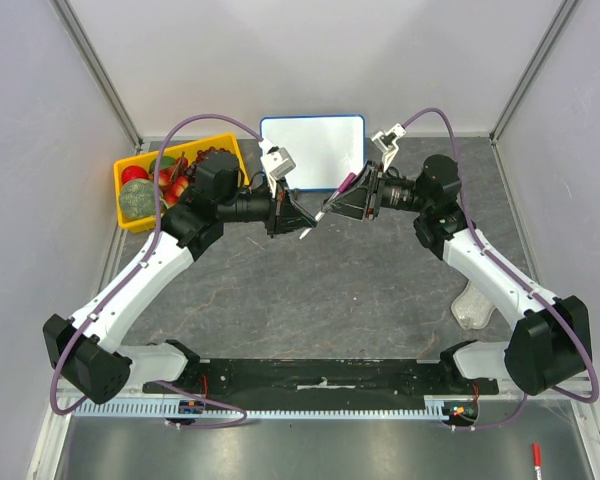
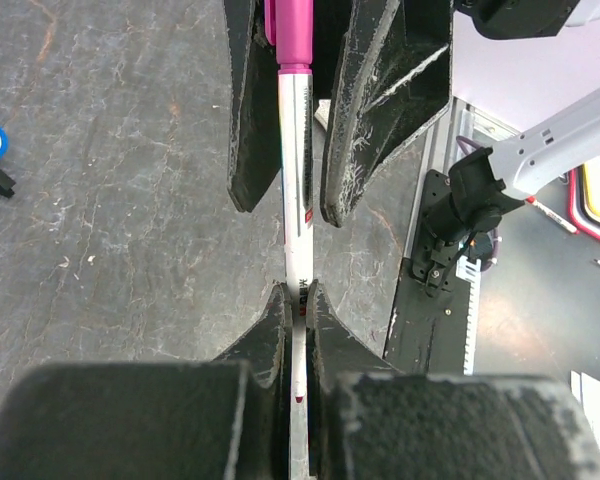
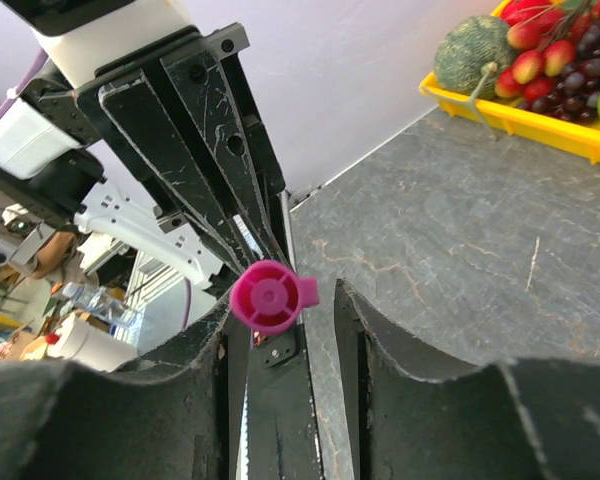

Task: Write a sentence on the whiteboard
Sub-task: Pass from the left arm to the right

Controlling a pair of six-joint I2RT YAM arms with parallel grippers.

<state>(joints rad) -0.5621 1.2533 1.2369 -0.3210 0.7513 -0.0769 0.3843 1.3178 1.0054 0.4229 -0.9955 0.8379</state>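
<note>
The left claw (image 2: 298,300) is pressed together on the white barrel of a marker (image 2: 298,180), pinching it; the right claw (image 3: 285,300) stands partly spread around the marker's pink cap (image 3: 268,295), which sits close against one finger with a gap at the other; both meet above the middle of the table (image 1: 360,290); the whiteboard (image 1: 313,150) lies just beyond them at the far edge, right of the yellow tray (image 1: 118,195).
</note>
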